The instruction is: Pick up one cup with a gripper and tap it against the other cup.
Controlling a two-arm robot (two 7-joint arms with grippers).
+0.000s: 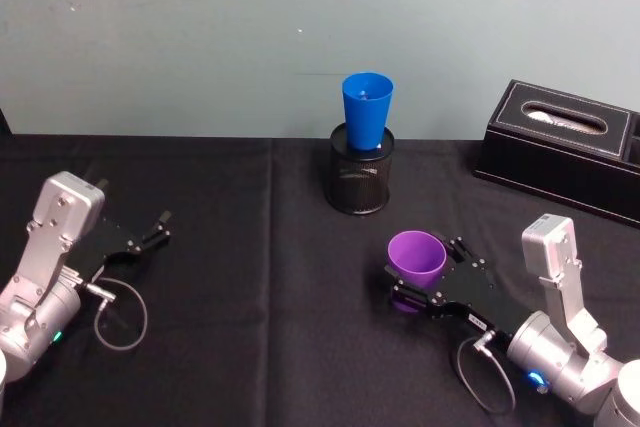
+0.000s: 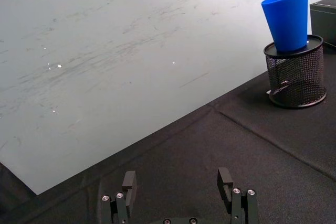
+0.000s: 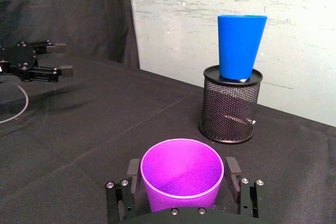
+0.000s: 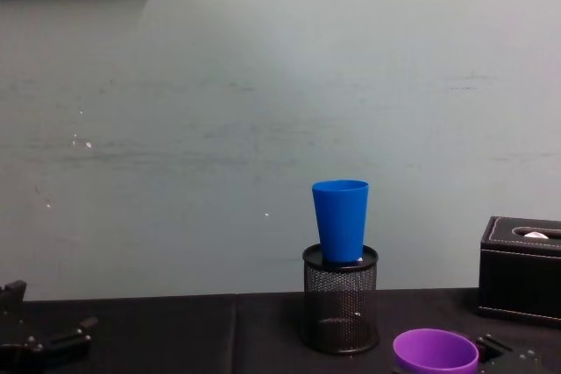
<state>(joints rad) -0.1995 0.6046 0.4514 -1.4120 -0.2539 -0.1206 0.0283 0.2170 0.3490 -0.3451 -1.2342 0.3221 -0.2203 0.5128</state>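
The purple cup (image 1: 417, 255) sits upright between the fingers of my right gripper (image 1: 424, 261), low over the black tablecloth at the front right. In the right wrist view both fingers are at the sides of the purple cup (image 3: 182, 177), and the right gripper (image 3: 182, 170) is open around it. The blue cup (image 1: 367, 112) stands upright on a black mesh holder (image 1: 361, 179) at the back middle, well apart from the purple cup (image 4: 436, 354). My left gripper (image 1: 157, 228) rests open at the far left, holding nothing (image 2: 178, 182).
A black tissue box (image 1: 565, 142) stands at the back right, next to the mesh holder (image 4: 341, 308). Black cloth covers the table up to a pale wall. Grey cable loops lie by both arms.
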